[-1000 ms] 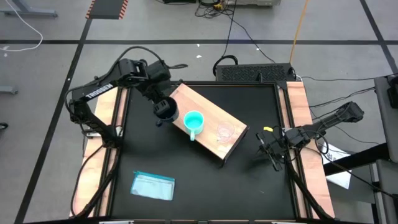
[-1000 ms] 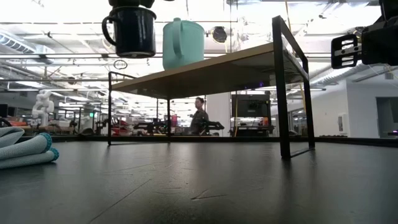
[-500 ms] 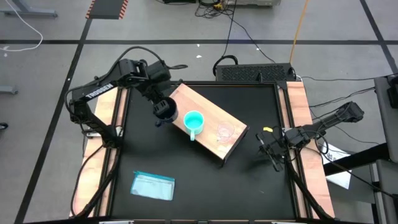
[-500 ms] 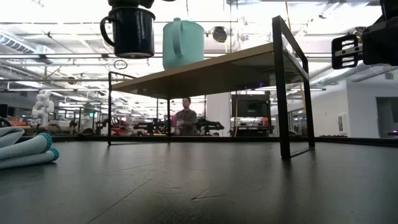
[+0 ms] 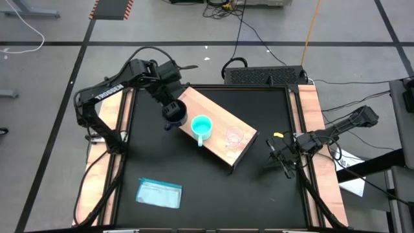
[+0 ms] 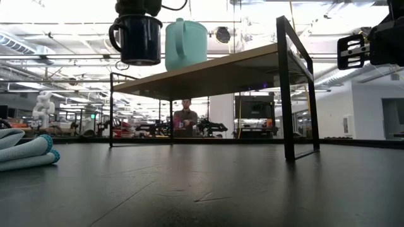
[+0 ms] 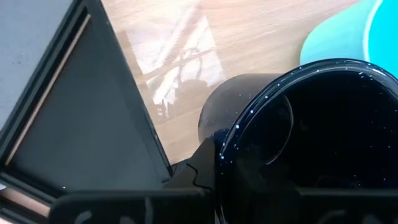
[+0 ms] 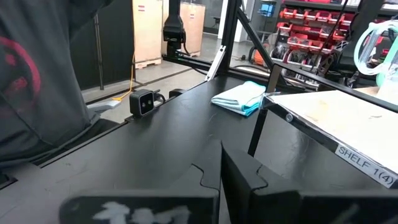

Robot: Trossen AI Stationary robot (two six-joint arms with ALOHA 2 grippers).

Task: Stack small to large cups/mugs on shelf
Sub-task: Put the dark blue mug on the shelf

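Dark navy enamel, flecked with white, fills the left wrist view: the navy mug (image 7: 311, 137) hangs in the left gripper (image 5: 169, 107), whose fingers are clamped narrow on its rim. Seen from the table-top camera, the mug (image 6: 136, 38) is in the air with its handle turned away from the turquoise mug (image 6: 186, 43), its base about level with the shelf (image 6: 208, 72) top; whether it clears the wood or just grazes the end edge is hard to judge from here. From above, the held mug sits at the shelf's end nearest the left arm, partly over the pale wood (image 5: 223, 123).

Just beyond the gripper along the shelf stands the turquoise mug (image 5: 201, 125), upright, handle pointing off the board's long edge. Farther along again, toward the far end, is the clear cup (image 5: 233, 136), also on the wood, apart from the turquoise one.

Well away from the gripper, near the table's front, lies a folded light-blue cloth (image 5: 158, 193) on the black tabletop (image 5: 259, 194).

Off past the shelf's other end, the right gripper (image 5: 283, 155) waits with its fingers pressed together, holding nothing.
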